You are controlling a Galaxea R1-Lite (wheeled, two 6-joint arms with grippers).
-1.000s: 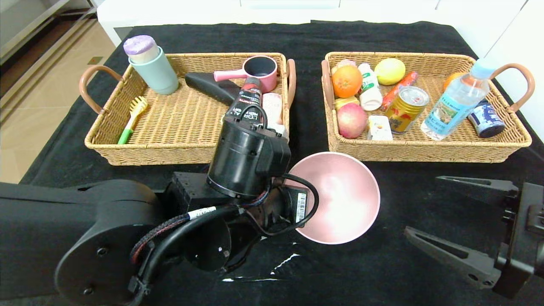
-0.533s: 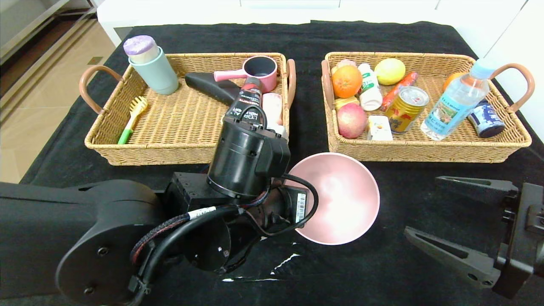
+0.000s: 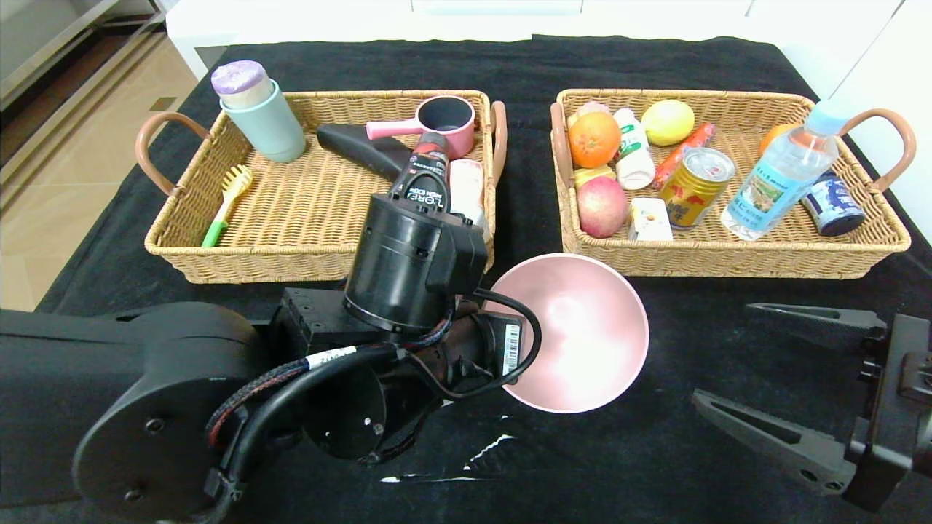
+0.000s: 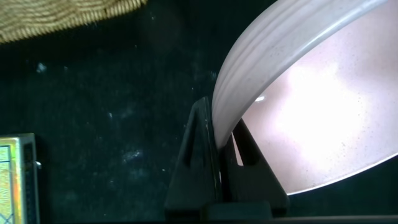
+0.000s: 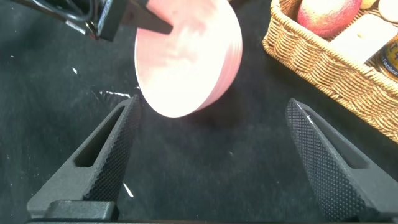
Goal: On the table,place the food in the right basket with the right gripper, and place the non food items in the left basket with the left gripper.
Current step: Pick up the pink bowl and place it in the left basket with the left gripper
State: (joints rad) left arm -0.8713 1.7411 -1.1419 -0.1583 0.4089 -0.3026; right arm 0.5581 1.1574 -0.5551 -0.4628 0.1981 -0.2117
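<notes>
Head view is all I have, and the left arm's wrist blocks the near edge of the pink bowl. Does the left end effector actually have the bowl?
Observer: Yes. In the left wrist view the left end effector is shut on the pink bowl, one finger on each side of the rim.
Operator: Is the bowl flat on the table?
Observer: No. The right wrist view shows it tilted up on edge above the black cloth.
Operator: Anything beside it on the cloth that I cannot see?
Observer: A flat box lies near the bowl, at the edge of the left wrist view.
</notes>
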